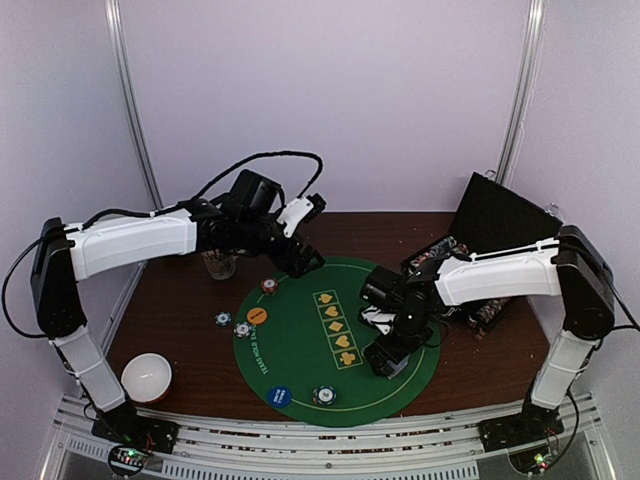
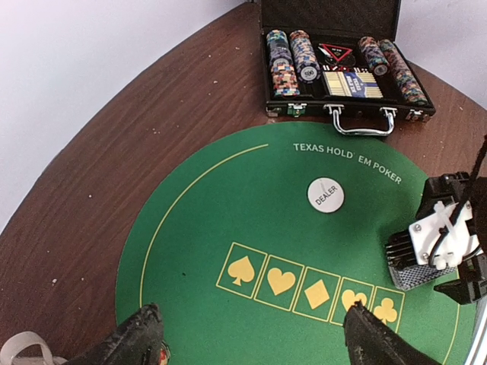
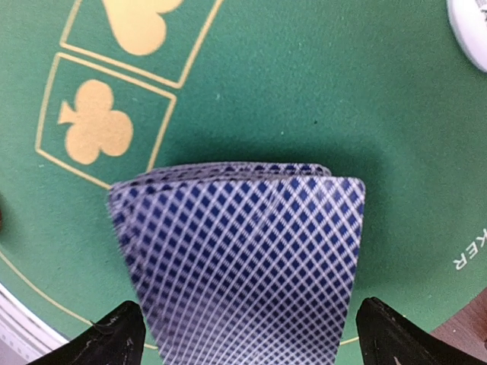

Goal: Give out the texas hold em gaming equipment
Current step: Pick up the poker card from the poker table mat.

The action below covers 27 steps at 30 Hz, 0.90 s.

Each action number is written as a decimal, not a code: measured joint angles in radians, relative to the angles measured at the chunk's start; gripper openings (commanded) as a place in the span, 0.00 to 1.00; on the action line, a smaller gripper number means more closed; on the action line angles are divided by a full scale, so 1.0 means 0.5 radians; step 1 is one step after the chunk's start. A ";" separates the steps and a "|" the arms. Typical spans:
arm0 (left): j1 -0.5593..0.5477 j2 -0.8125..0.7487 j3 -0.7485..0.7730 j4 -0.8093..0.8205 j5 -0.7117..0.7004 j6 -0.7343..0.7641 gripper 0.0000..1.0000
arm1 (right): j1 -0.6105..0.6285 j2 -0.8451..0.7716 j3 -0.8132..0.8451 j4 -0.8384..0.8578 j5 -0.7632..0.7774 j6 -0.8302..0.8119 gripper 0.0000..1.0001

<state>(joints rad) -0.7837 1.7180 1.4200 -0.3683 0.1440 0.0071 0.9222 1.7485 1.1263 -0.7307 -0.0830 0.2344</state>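
**Top view:** One round green felt poker mat (image 1: pixel 300 350) lies on a brown wooden tabletop (image 1: pixel 180 320). The left jaws hang at the mat's 11 o'clock rim, and the right jaws hang over its 4 o'clock side. Four small striped poker chips (image 1: pixel 269 285) are out:
- one at 10 o'clock on the rim
- two at 9 o'clock by the edge
- one at 6 o'clock

One orange button disc (image 1: pixel 257 315) sits at 9 o'clock inside the mat. One blue button disc (image 1: pixel 281 396) sits at 7 o'clock. One white bowl (image 1: pixel 147 377) stands at the tabletop's 8 o'clock. One open black case (image 1: pixel 495 215) stands at 2 o'clock.

**Left wrist view:** The left jaws gape wide, with nothing between their two black fingers (image 2: pixel 144 338). One white button disc marked DEALER (image 2: pixel 326 195) lies mid-mat. Five yellow suit boxes (image 2: pixel 304 285) run in a row below it. The case, at 12 o'clock, holds two rows of chips at each end. At 4 o'clock, one deck of blue-backed playing cards (image 2: pixel 411 270) hangs under the right jaws.

**Right wrist view:** The right jaws stand at their widest and grip the deck from both sides. One black finger (image 3: pixel 114 338) shows at each lower corner. The cards are slightly fanned and held above the mat, casting a shadow on it.
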 measured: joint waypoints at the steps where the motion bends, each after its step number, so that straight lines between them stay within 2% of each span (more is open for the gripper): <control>1: 0.000 0.002 0.000 0.000 0.004 0.001 0.86 | 0.000 0.019 -0.003 0.007 0.008 0.000 0.98; 4: 0.000 0.002 0.000 0.001 0.008 0.005 0.86 | 0.000 0.065 -0.013 0.018 0.026 0.002 0.94; 9: 0.000 0.006 -0.001 0.000 0.012 0.006 0.86 | 0.008 0.073 -0.039 0.066 0.068 0.017 0.81; 20: 0.000 0.013 -0.001 0.000 0.021 0.008 0.86 | 0.050 0.003 -0.157 0.197 0.111 0.069 0.80; 23: 0.000 0.014 -0.001 0.000 0.027 0.008 0.86 | 0.053 -0.013 -0.185 0.230 0.108 0.069 0.68; 27: 0.000 0.015 -0.001 0.000 0.037 0.006 0.85 | 0.072 -0.027 -0.205 0.272 0.121 0.058 0.63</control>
<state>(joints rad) -0.7837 1.7256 1.4197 -0.3683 0.1627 0.0101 0.9581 1.7348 1.0237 -0.5945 -0.0227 0.2634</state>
